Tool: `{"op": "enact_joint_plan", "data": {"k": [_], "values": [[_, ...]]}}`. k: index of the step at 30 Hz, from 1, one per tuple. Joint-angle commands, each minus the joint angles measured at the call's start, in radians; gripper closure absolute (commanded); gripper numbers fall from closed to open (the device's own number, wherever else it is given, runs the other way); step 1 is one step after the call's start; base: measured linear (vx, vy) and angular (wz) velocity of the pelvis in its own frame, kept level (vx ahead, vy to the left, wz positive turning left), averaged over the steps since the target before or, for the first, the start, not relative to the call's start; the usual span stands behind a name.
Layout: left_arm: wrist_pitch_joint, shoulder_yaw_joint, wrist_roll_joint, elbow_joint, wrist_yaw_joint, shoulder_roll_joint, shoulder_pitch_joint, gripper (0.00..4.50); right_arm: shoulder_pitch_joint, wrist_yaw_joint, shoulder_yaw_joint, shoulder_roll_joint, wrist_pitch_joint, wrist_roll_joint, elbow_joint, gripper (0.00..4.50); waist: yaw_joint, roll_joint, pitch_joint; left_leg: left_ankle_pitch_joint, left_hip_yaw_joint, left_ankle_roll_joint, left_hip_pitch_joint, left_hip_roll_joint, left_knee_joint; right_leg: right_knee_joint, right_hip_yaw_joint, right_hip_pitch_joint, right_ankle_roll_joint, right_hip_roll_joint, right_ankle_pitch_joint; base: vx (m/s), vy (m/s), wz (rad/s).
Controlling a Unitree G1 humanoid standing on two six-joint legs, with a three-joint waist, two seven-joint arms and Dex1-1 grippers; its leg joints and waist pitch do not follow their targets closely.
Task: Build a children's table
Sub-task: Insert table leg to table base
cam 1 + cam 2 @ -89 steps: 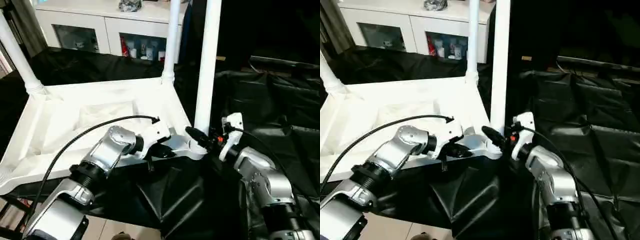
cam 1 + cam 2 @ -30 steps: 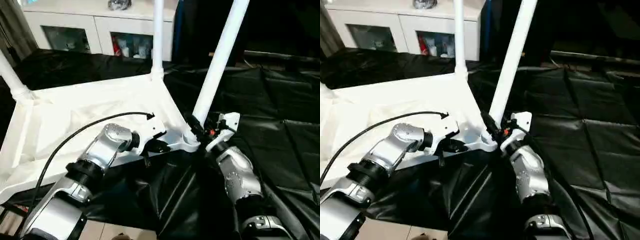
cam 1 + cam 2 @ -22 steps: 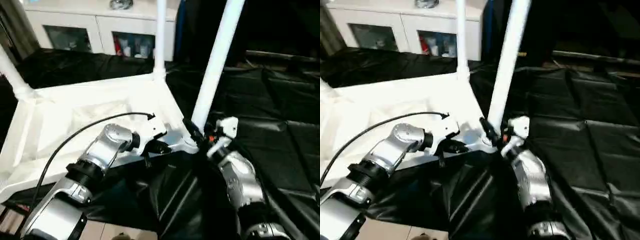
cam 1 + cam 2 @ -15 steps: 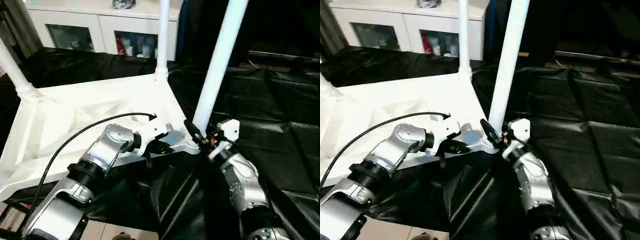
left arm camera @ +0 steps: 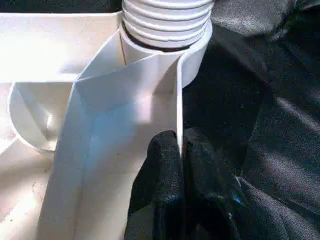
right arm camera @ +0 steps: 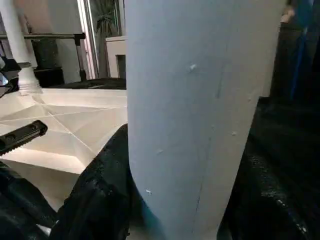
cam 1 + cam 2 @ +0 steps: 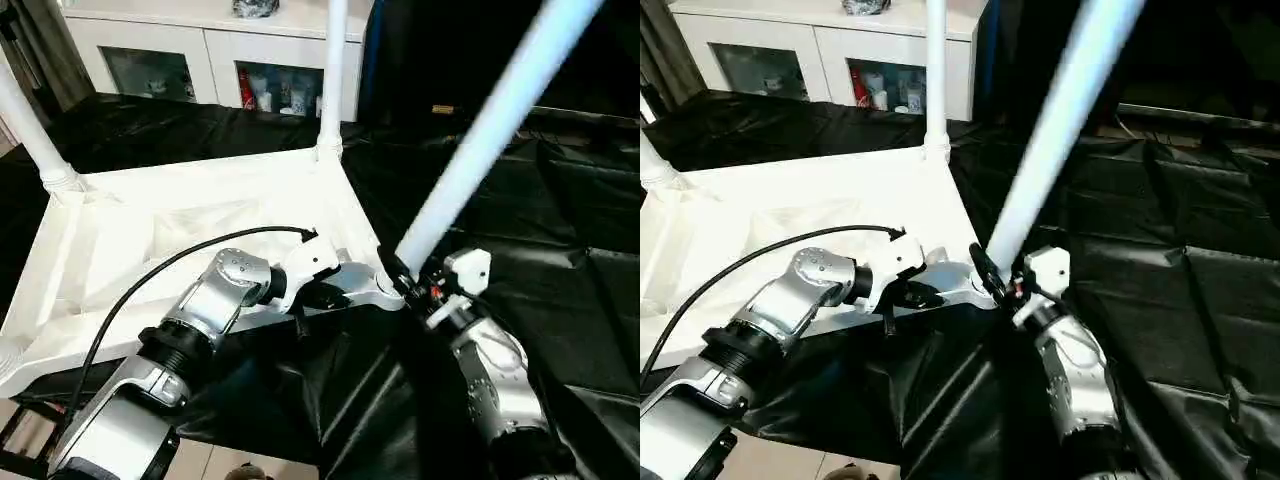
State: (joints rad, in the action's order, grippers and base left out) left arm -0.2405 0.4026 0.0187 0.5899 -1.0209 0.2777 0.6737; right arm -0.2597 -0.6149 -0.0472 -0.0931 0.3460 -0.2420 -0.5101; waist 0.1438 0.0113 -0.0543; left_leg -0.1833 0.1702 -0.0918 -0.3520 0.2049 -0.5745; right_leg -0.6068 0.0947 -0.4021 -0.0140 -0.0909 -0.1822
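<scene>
The tabletop [image 7: 190,215] is showing plain white, with ribs making lines across its underside. The legs [image 7: 332,75] are showing white too, and the tilted leg [image 7: 480,140] is looking a little pale blue. The counter [image 7: 560,230] is wearing a shiny black cloth with creases. The left gripper [image 5: 182,165] is showing black fingers [image 5: 162,170]. The right gripper [image 7: 405,285] is showing black, white and a spot of red. The forearms [image 7: 215,300] are shining silver. The cabinet [image 7: 200,45] behind is looking white.

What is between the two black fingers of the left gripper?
In the left wrist view, the fingers of the left gripper pinch the thin upright rim of the white tabletop, near its corner socket.
</scene>
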Motion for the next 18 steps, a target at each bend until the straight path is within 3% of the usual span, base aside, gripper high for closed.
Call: {"op": "enact_joint_plan", "data": {"k": [1, 7, 11, 12, 14, 18], "values": [[-0.010, -0.016, 0.026, 0.028, 0.013, 0.034, 0.004, 4.50, 0.043, 0.030, -0.049, -0.053, -0.027, -0.004, 0.003, 2.55, -0.004, 0.007, 0.060, -0.261, -0.007, 0.033, -0.003, 0.026, 0.077, 0.084, -0.055, 0.054, -0.182, -0.062, -0.256, 0.000, 0.000, 0.00], [-0.011, -0.012, 0.024, 0.023, 0.005, 0.028, 0.005, 4.50, 0.042, 0.029, -0.041, -0.068, -0.064, -0.001, 0.036, 2.55, -0.004, 0.005, 0.059, -0.264, -0.006, 0.034, -0.002, 0.026, 0.077, 0.087, -0.055, 0.054, -0.176, -0.062, -0.276, 0.000, 0.000, 0.00], [-0.013, -0.002, 0.024, 0.003, -0.010, 0.030, -0.001, 4.50, 0.002, -0.013, -0.011, -0.102, -0.176, -0.006, 0.083, 2.55, -0.004, 0.004, 0.061, -0.250, -0.007, 0.035, -0.003, 0.025, 0.076, 0.084, -0.054, 0.057, -0.175, -0.060, -0.256, 0.000, 0.000, 0.00], [-0.014, -0.001, 0.024, -0.001, -0.012, 0.031, -0.003, 4.50, -0.005, -0.023, -0.006, -0.109, -0.201, -0.009, 0.093, 2.55, -0.005, -0.003, 0.060, -0.245, -0.006, 0.038, -0.004, 0.025, 0.075, 0.083, -0.055, 0.057, -0.177, -0.060, -0.251, 0.000, 0.000, 0.00], [-0.017, 0.005, 0.026, -0.010, -0.020, 0.035, -0.007, 4.50, -0.033, -0.054, -0.001, -0.133, -0.276, -0.036, 0.115, 2.55, -0.002, -0.003, 0.063, -0.211, -0.005, 0.045, -0.005, 0.025, 0.071, 0.078, -0.056, 0.058, -0.181, -0.062, -0.221, 0.000, 0.000, 0.00], [-0.018, 0.012, 0.030, -0.019, -0.025, 0.038, -0.013, 4.50, -0.077, -0.089, 0.006, -0.167, -0.349, -0.058, 0.125, 2.55, -0.003, -0.006, 0.065, -0.185, -0.003, 0.051, -0.007, 0.024, 0.068, 0.075, -0.053, 0.059, -0.192, -0.061, -0.195, 0.000, 0.000, 0.00]]}}
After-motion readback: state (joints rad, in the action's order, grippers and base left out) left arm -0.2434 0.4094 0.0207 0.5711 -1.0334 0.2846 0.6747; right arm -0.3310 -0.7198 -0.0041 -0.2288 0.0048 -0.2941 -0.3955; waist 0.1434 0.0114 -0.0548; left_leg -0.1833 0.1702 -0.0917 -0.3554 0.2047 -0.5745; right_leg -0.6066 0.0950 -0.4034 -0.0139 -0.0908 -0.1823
